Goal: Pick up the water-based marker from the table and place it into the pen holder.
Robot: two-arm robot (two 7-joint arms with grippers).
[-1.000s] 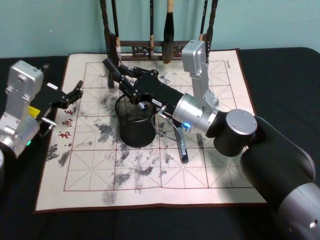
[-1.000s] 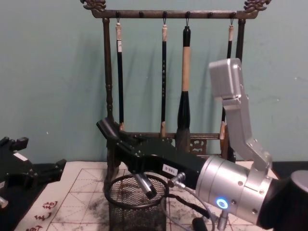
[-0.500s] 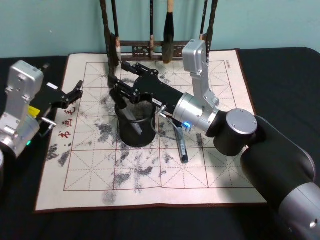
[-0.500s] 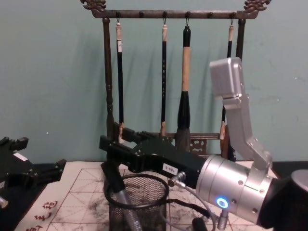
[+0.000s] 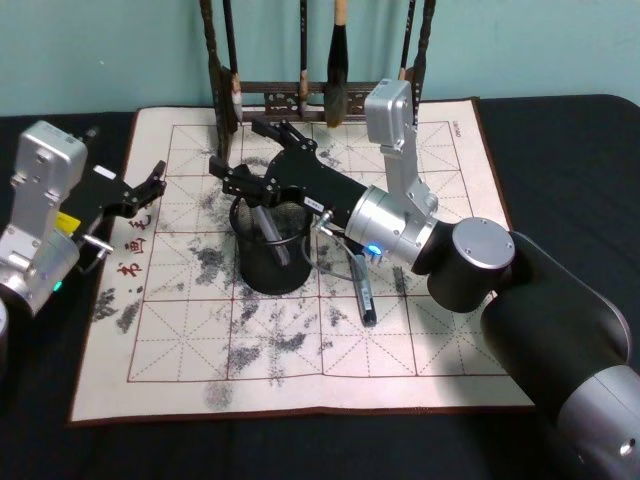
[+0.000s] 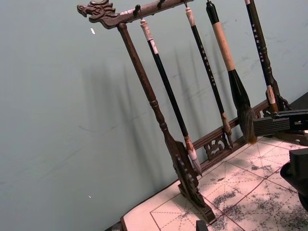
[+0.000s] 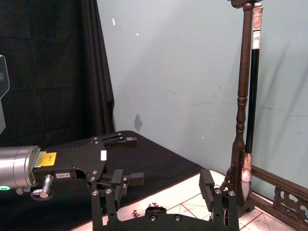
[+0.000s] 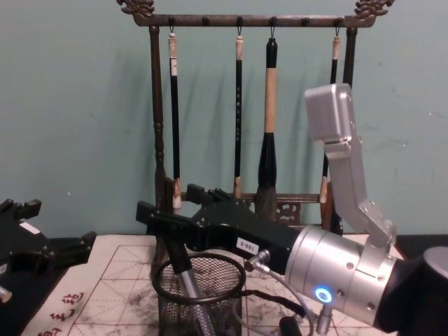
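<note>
Inside the round black wire-mesh pen holder (image 5: 262, 272), the slim grey-and-black water-based marker (image 5: 268, 232) leans against the rim. Just above, the right gripper (image 5: 234, 144) hovers, jaws spread wide and empty. Placement looks done; next, lift clear. The left gripper (image 5: 143, 190), open and empty, is parked at the left.

This reads as a robot test room dressed as a calligraphy desk, not a lived-in study. The worktop (image 5: 560, 150) is draped in black cloth and stands against a bare teal wall (image 8: 77, 105), with a black curtain (image 7: 48, 72) hanging beyond the left side. On the cloth lies a cream writing mat (image 5: 300, 370) ruled in a red grid, blotched with grey ink stains (image 5: 215, 262) and bearing red characters (image 5: 130, 245) near its left edge. At the far edge a dark wooden brush rack (image 8: 252, 19) with carved ends carries hanging brushes (image 8: 269, 91), and a black mesh pen holder (image 5: 268, 262) stands on the mat. A metal left arm (image 5: 40, 210) and right arm (image 5: 480, 260) reach over it.
</note>
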